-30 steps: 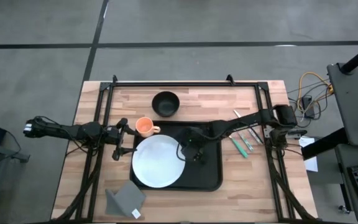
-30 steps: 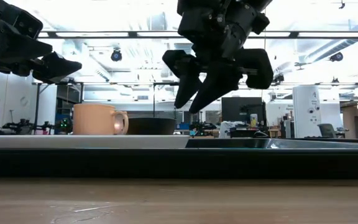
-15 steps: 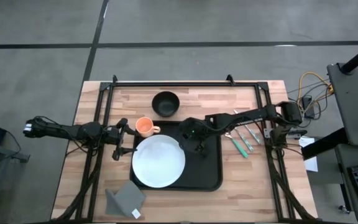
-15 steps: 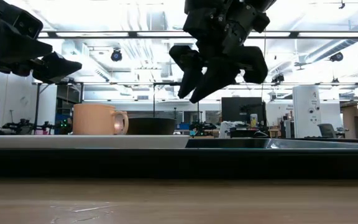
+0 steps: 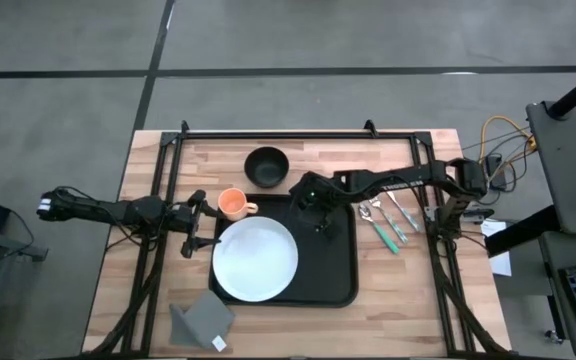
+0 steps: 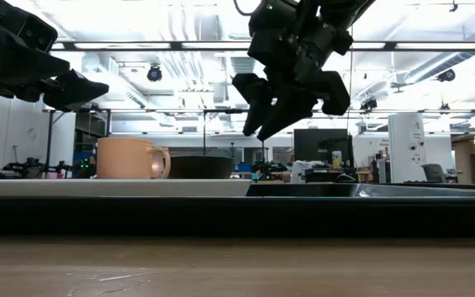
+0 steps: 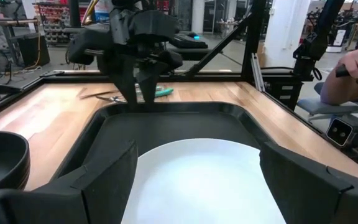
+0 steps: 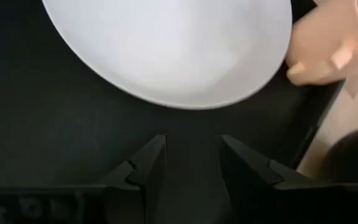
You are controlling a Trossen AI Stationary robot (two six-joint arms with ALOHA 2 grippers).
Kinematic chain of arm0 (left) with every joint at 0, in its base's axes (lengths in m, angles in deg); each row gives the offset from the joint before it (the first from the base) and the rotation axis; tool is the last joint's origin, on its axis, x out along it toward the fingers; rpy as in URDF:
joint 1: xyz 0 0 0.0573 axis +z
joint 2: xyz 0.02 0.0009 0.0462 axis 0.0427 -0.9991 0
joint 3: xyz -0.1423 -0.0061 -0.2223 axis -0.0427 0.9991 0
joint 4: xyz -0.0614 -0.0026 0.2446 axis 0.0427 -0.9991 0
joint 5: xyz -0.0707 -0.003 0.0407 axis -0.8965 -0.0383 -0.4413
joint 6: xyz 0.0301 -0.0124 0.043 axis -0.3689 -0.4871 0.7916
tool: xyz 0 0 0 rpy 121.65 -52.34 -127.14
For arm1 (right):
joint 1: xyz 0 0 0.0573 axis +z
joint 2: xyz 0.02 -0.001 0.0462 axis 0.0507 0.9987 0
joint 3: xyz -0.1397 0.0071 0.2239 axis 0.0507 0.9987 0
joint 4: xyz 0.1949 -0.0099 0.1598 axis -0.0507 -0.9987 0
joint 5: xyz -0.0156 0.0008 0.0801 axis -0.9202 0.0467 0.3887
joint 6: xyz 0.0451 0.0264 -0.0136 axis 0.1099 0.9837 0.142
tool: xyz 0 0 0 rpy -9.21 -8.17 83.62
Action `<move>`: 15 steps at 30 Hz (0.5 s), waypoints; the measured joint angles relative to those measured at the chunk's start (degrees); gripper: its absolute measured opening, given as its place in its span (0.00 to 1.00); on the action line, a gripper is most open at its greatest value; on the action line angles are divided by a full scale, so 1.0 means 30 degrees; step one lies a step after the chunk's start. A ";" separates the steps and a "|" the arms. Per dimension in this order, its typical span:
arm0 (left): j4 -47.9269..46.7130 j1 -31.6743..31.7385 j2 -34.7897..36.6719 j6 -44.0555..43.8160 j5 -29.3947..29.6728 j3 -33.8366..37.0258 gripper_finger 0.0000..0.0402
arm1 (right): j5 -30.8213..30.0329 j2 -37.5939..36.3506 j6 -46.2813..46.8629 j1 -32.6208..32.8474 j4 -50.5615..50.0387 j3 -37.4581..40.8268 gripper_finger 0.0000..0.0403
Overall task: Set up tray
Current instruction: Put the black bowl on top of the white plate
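Above tray (image 5: 340, 268), right pincer (image 5: 322, 222) part open, holding nothing; left pincer (image 5: 200, 227) wide open, empty.

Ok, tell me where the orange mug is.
In the high view the orange mug stands on the tray left of centre, at its top-left corner, beside the black bowl.

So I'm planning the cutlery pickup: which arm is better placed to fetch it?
Probably the right. Its pincer hangs open and empty over the tray, with the cutlery lying on its side of the table. The left pincer waits beyond the plate, farther off.
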 joint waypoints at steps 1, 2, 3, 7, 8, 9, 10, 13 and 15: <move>0.0000 0.0000 0.0007 0.0000 -0.0007 0.0000 0.79 | -0.0001 -0.0053 -0.0091 -0.0109 -0.0025 0.0051 0.34; 0.0000 0.0000 0.0007 0.0000 -0.0007 0.0000 0.79 | 0.0005 -0.0073 -0.0163 -0.0174 0.0007 0.0105 0.34; 0.0000 -0.0005 0.0007 0.0000 0.0000 0.0000 0.79 | 0.0012 -0.0087 -0.0281 -0.0243 0.0007 0.0140 0.34; 0.0000 -0.0001 0.0007 0.0000 -0.0005 -0.0007 0.79 | 0.0052 -0.0087 -0.0412 -0.0585 0.0163 0.0181 0.34; 0.0000 -0.0003 0.0007 0.0000 -0.0007 -0.0007 0.79 | 0.0049 -0.0087 -0.0451 -0.0691 0.0357 0.0207 0.34; 0.0000 0.0000 0.0007 0.0000 -0.0001 -0.0006 0.79 | 0.0046 -0.0087 -0.0498 -0.0803 0.0586 0.0233 0.34; 0.0000 0.0000 0.0007 0.0000 -0.0007 0.0000 0.79 | 0.0039 -0.0087 -0.0549 -0.0892 0.0741 0.0243 0.34; 0.0000 0.0000 0.0007 0.0000 -0.0007 0.0000 0.79 | 0.0034 -0.0080 -0.0674 -0.1219 0.1199 0.0257 0.33; 0.0000 0.0000 0.0007 0.0000 -0.0004 0.0000 0.79 | 0.0042 -0.0080 -0.0654 -0.1439 0.1553 0.0279 0.33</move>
